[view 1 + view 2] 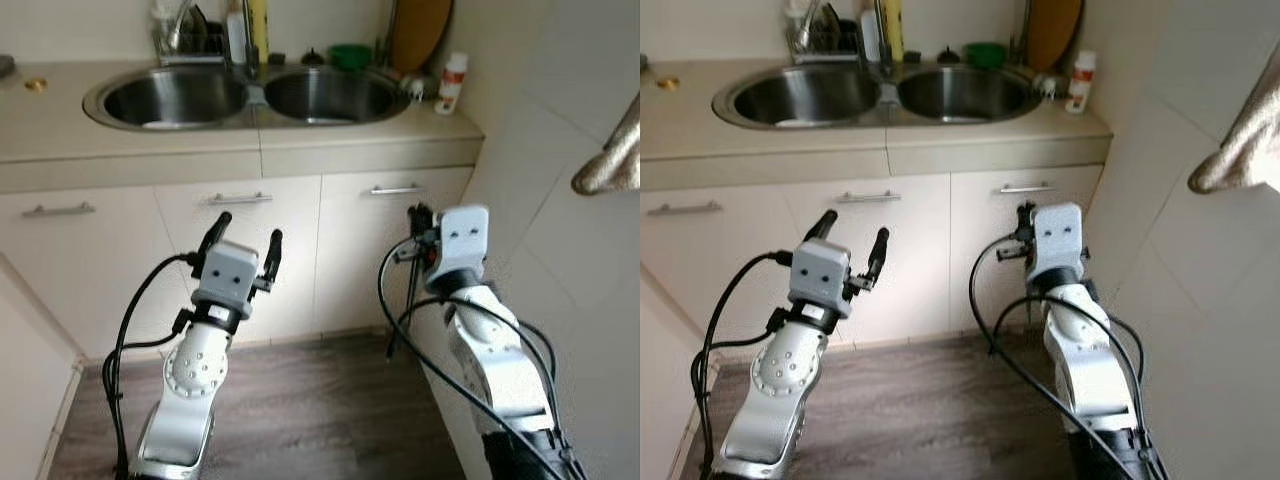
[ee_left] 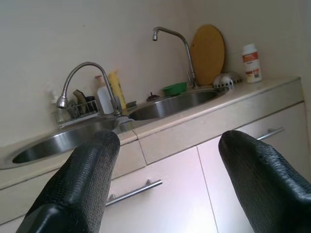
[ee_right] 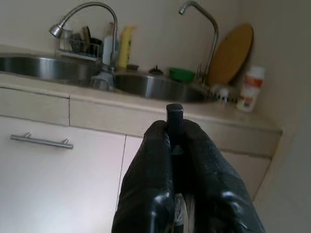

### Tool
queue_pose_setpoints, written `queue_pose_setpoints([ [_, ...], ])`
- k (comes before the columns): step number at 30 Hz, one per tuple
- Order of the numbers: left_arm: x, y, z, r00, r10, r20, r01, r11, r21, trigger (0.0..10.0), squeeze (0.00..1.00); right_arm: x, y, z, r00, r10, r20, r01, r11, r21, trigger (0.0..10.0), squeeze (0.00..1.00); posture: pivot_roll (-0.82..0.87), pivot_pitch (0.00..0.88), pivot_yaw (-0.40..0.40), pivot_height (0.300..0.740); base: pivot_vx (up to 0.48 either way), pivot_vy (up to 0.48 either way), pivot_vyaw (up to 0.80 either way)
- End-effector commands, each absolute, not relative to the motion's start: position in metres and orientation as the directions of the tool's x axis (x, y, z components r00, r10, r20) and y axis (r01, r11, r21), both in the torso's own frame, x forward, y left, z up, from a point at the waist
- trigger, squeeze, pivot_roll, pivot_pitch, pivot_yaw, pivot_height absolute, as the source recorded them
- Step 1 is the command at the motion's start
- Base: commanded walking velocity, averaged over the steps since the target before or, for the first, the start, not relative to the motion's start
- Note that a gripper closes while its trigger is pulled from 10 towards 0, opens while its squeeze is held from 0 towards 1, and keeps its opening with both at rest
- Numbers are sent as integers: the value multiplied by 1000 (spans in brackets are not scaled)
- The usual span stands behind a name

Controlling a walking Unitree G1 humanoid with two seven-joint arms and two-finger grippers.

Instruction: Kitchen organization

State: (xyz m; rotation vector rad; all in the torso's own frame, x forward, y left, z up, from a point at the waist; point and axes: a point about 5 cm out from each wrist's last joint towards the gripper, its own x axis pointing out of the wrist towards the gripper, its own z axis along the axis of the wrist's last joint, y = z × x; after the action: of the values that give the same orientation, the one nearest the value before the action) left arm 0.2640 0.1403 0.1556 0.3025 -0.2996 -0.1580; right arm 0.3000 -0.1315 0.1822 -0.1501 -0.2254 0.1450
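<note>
Left eye view: double sink [image 1: 120, 118] in the beige counter across the upper frame, cabinet doors beneath; green bowl [image 1: 351, 55] at top centre behind the right basin, white bottle [image 1: 452, 83] at the counter's right end. Left gripper [image 1: 243, 250] at lower centre-left, fingers spread, grasping nothing. Right gripper [image 1: 420, 222] at centre-right, just before the right-hand cabinet door. Right eye view: same layout; cloth [image 1: 1238, 140] hangs at the right edge. Left wrist view: two black fingers [image 2: 80, 184] wide apart at the bottom, taps, round wooden board [image 2: 208, 54] in the upper right. Right wrist view: fingers [image 3: 148, 184] clenched on a thin dark rod [image 3: 174, 116], centre of frame.
</note>
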Motion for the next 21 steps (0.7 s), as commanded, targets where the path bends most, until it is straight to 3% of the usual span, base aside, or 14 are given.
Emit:
queue_pose_setpoints([
  [1, 264, 138, 162, 933, -211, 292, 117, 944, 308, 10000, 0, 298, -127, 193, 947, 182, 264, -122, 966, -227, 0, 0, 62, 0, -55, 740, 289, 0, 0],
  [6, 264, 138, 162, 932, -212, 295, 118, 944, 307, 10000, 0, 296, -122, 195, 936, 213, 281, -127, 947, -294, 0, 0, 63, 0, -57, 740, 306, 0, 117],
  [21, 264, 136, 162, 931, -216, 295, 123, 944, 305, 10000, 0, 294, -119, 216, 902, 227, 368, -91, 932, -351, 0, 0, 61, 0, -57, 740, 308, 0, 800],
])
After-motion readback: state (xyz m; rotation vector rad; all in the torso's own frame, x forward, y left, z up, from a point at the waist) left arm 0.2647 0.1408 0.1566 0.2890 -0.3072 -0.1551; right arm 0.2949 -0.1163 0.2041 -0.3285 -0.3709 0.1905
